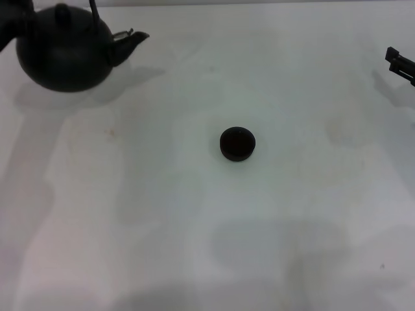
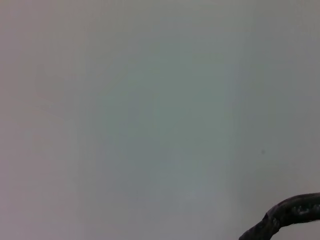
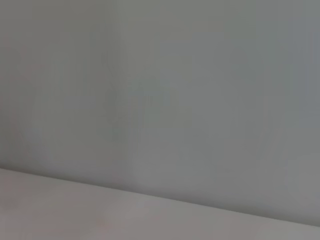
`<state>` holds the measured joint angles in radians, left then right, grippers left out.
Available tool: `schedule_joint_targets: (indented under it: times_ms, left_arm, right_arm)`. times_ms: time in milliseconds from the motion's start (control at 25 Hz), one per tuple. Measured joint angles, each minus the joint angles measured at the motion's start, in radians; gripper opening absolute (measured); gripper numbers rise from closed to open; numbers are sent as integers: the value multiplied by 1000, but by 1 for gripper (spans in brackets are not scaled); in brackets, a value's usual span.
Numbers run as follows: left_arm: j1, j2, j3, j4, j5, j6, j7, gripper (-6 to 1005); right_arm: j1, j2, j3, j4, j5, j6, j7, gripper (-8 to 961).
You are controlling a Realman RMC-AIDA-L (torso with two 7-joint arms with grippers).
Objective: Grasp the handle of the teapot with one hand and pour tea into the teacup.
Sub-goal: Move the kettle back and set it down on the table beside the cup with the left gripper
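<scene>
The teapot (image 1: 65, 55) is cut off at the head view's upper left corner, so the top of its handle (image 1: 94, 14) and part of the gripper holding it lie out of frame. Only a tip of the right gripper (image 1: 399, 65) shows at the right edge, its fingers unreadable. In the left wrist view just a rough dark arc of the handle (image 2: 290, 215) enters one corner.

round matte teapot (image 1: 63, 58): flat black all over, no pattern; hangs at about 10 o'clock above the tabletop.
arched rough-wrapped handle (image 2: 285, 217): black-brown, mottled with small pale grey flecks in the left wrist view.
small round handleless teacup (image 1: 237, 143): dark brown-black, plain, near the centre.
flat white tabletop (image 1: 194, 227): off-white, with faint grey shadows and one small tan speck (image 1: 109, 133) at about 9 o'clock.
right tool (image 1: 400, 65): black, at 2 o'clock.
</scene>
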<state>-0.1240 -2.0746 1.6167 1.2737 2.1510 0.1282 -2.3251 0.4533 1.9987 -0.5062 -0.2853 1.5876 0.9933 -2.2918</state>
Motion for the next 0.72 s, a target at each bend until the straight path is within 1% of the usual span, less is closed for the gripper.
schedule_joint_targets:
  times_ms: [240, 400, 680, 720]
  left_arm:
    - [46, -1, 32, 5, -26, -11, 2, 104]
    - [86, -2, 47, 34, -26, -22, 2, 104]
    - [162, -3, 127, 102, -19, -71, 53, 104]
    - [162, -3, 127, 102, -19, -71, 53, 104]
  right_arm:
    - [1, -3, 0, 0, 0, -2, 4, 858]
    - [1, -4, 0, 0, 0, -2, 7, 858]
    - [-1, -5, 0, 0, 0, -4, 8, 858]
    - [-3, -5, 0, 0, 0, -4, 8, 858]
